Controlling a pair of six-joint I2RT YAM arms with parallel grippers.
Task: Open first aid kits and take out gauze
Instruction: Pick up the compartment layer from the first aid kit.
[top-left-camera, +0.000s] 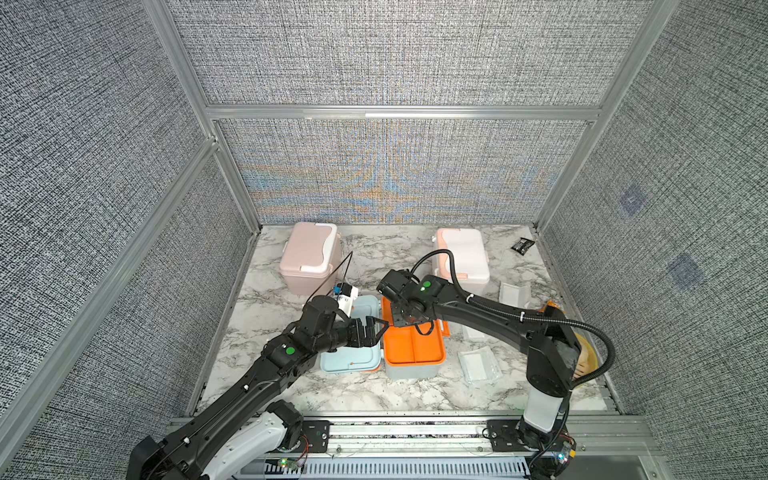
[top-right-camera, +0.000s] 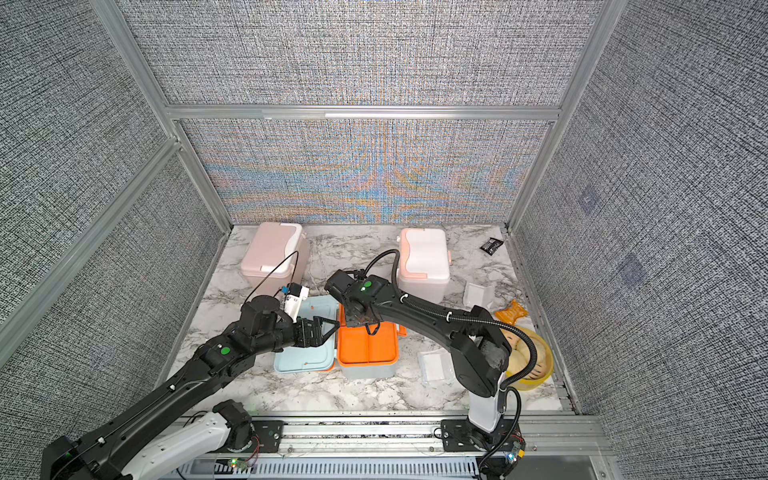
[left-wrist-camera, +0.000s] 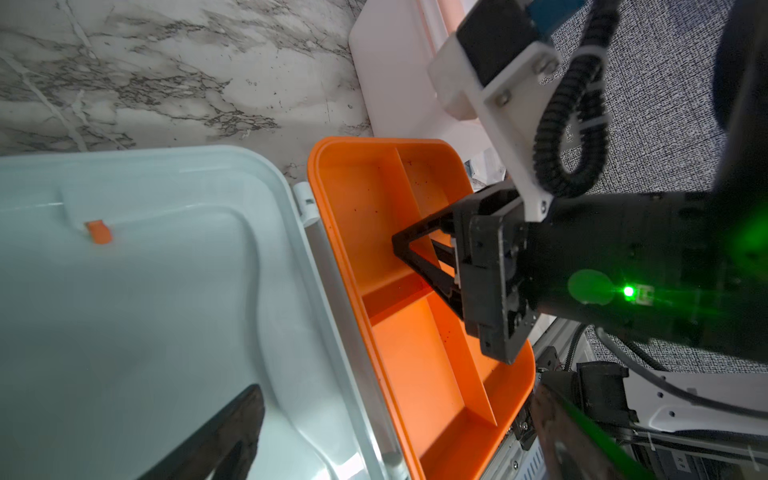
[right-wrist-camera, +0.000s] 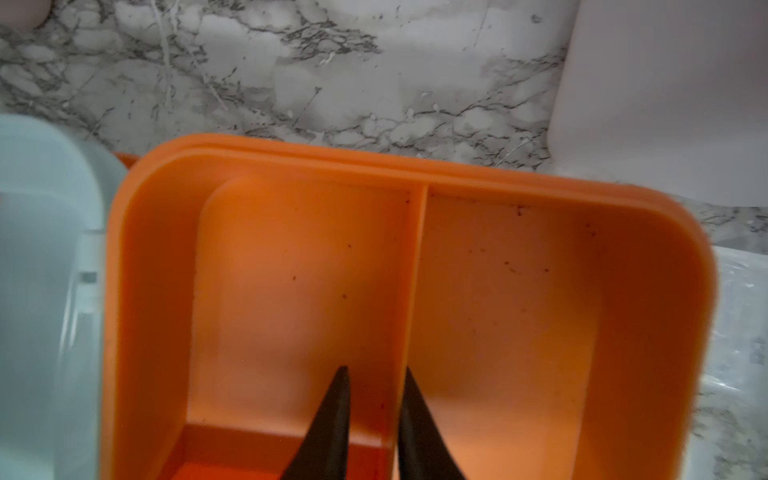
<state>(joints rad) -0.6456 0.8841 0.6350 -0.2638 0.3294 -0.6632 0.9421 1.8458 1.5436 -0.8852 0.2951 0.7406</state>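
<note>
- Nearest you, a gauze pad lies flat on the marble table, just beside the light blue kit on the right arm's side, so that pad counts as out.
- The kit's lid lies folded flat on the table at the other side. That leaves the orange tray exposed, and the compartments that show hold no gauze.
- Your left gripper hangs over the hinge edge, fingers spread wide and empty. It is likely placed to steady the box, but I cannot tell if it touches.
- Your right gripper reaches down into the tray, fingers pinched nearly together astride the divider. It appears to use the divider as a handle to lift the tray off whatever lies beneath.
- Farther back, another gauze pad rests near the white-and-peach kit. That kit and the pink kit both stand shut, not yet opened.
</note>
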